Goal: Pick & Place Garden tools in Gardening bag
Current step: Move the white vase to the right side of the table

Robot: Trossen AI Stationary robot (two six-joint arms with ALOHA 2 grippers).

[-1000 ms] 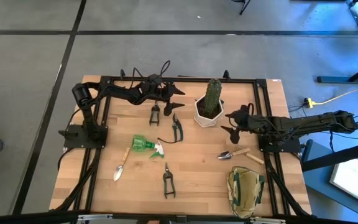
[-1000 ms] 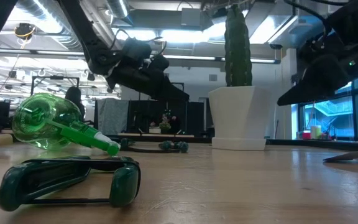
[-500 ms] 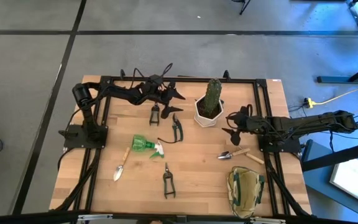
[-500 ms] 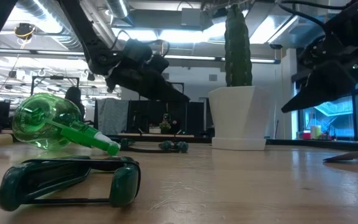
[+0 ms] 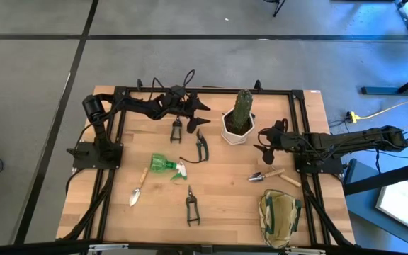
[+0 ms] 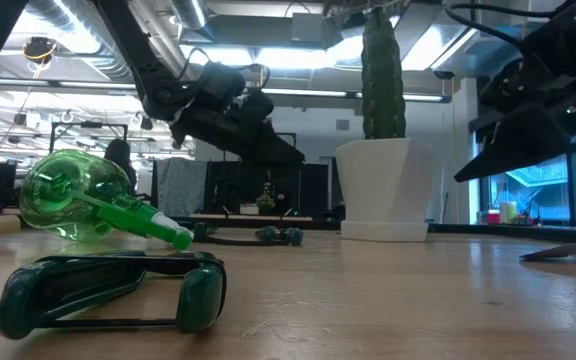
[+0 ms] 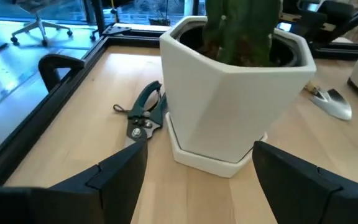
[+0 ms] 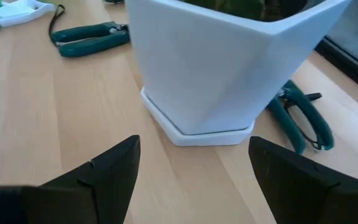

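While both end effectors gape empty, the white pot (image 5: 236, 127) holds a cactus (image 5: 243, 104).

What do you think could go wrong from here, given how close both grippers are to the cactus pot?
1. The left gripper and the right gripper are both open beside the white pot; a sideways reach could nudge it or tip the cactus.
2. The pruning shears lie right against the pot's base, so fingers closing there may catch the pot.
3. The gardening bag sits at the right near corner, a long carry for the left arm.
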